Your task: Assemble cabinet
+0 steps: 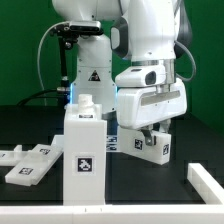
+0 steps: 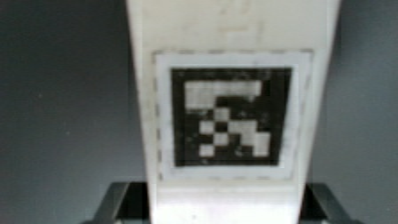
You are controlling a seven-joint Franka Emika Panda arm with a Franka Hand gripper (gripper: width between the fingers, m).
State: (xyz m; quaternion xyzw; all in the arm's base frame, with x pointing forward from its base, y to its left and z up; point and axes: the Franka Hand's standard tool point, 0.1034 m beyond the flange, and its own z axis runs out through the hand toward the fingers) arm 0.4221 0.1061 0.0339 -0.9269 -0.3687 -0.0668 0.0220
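Note:
My gripper (image 1: 150,131) is shut on a white cabinet panel (image 1: 151,147) with black-and-white tags on its faces, held low over the dark table at the exterior view's right of centre. In the wrist view the panel (image 2: 222,90) runs straight out between the dark fingers (image 2: 125,203), and a tag fills its face; the gripper (image 2: 222,208) presses on both its sides. A taller white cabinet box piece (image 1: 82,150) stands upright just to the exterior view's left of the held panel, apart from it. Whether the held panel touches the table I cannot tell.
Flat white tagged panels (image 1: 27,162) lie at the exterior view's left. Another white piece (image 1: 206,181) sits at the right edge. A long white bar (image 1: 100,212) runs along the front. The white robot base (image 1: 90,72) stands behind the box piece.

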